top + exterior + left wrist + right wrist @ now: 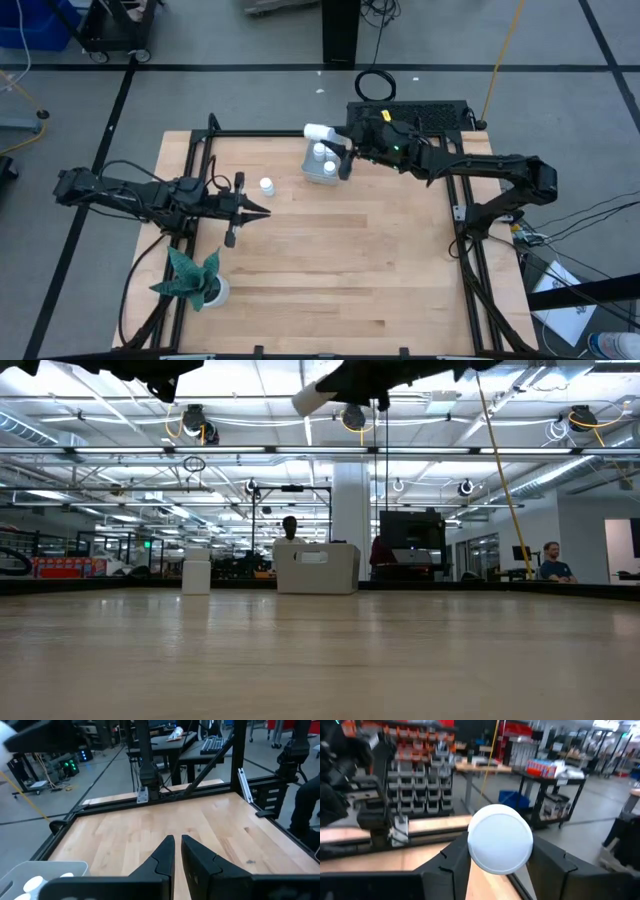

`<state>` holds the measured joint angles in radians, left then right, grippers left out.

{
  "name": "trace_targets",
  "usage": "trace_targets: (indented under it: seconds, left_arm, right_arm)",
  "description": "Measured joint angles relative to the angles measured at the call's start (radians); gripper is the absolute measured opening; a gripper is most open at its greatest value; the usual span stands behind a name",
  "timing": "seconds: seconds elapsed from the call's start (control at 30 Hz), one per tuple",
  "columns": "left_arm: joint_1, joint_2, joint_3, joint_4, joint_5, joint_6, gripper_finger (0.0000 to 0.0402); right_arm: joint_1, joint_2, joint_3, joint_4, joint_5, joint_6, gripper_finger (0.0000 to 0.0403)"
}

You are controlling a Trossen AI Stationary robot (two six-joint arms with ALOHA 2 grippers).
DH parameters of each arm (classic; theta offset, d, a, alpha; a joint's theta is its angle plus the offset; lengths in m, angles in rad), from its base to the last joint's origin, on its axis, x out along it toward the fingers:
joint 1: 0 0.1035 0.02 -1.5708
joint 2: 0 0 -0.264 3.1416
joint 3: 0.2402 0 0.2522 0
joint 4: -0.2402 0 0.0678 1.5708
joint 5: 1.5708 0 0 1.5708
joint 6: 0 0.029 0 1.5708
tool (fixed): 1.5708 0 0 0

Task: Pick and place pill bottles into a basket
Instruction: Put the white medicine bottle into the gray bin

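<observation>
While right gripper (495, 865) pinches pill bottle (318, 131) above far worktop edge, just beside basket (309, 172), I must centre over opening, lower, then release. One bottle (267, 186) waits on worktop. Left gripper (262, 210) pressed together, idle.

Wooden surface (360, 260) is carrying the basket (312, 172) at the far edge, one pill bottle (267, 186) standing just left of the basket, potted plant (193, 280) sitting well nearer-left.
</observation>
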<state>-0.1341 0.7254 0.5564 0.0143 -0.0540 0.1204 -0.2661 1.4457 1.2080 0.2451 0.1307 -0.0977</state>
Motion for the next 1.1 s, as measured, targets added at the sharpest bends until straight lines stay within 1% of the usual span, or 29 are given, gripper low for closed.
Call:
trace_targets:
  seconds: [0.13,0.23,0.43,0.57,0.63,0.7,0.8,0.87,0.93,1.03,1.1]
  left_arm:
    - [0.000,0.000,0.000,-0.006,0.000,-0.003,0.0035]
    - [0.000,0.000,0.000,-0.012,0.000,-0.003,0.0035]
    - [0.000,0.000,0.000,-0.029,0.000,-0.009,0.0035]
    - [0.000,0.000,0.000,-0.035,0.000,-0.009,0.0035]
    - [0.000,0.000,0.000,-0.035,0.000,-0.009,0.0035]
    - [0.000,0.000,0.000,-0.036,0.000,-0.009,0.0035]
    - [0.000,0.000,0.000,-0.042,-0.005,-0.006,0.0035]
    - [0.000,0.000,0.000,-0.042,-0.010,-0.007,0.0035]
    - [0.000,0.000,0.000,-0.041,-0.012,-0.011,0.0035]
    - [0.000,0.000,0.000,-0.041,-0.011,-0.018,0.0035]
    - [0.000,0.000,0.000,-0.042,-0.011,-0.019,0.0035]
  right_arm:
    - [0.000,0.083,0.156,-0.168,0.012,-0.031,0.0149]
    - [-0.007,0.149,0.285,-0.320,0.055,-0.038,0.0151]
    - [-0.054,0.285,0.542,-0.624,0.054,-0.026,0.0149]
    - [-0.094,0.377,0.704,-0.827,0.018,0.006,0.0150]
    - [-0.115,0.423,0.775,-0.908,-0.027,0.014,0.0151]
    - [-0.128,0.472,0.838,-0.968,-0.051,0.004,0.0149]
    - [-0.149,0.548,0.941,-1.068,-0.059,-0.015,0.0148]
    - [-0.164,0.593,0.992,-1.121,-0.082,-0.008,0.0148]
    - [-0.174,0.619,1.003,-1.152,-0.075,-0.009,0.0149]
    - [-0.193,0.647,1.003,-1.182,-0.005,-0.040,0.0150]
    - [-0.216,0.658,1.003,-1.207,0.015,-0.047,0.0148]
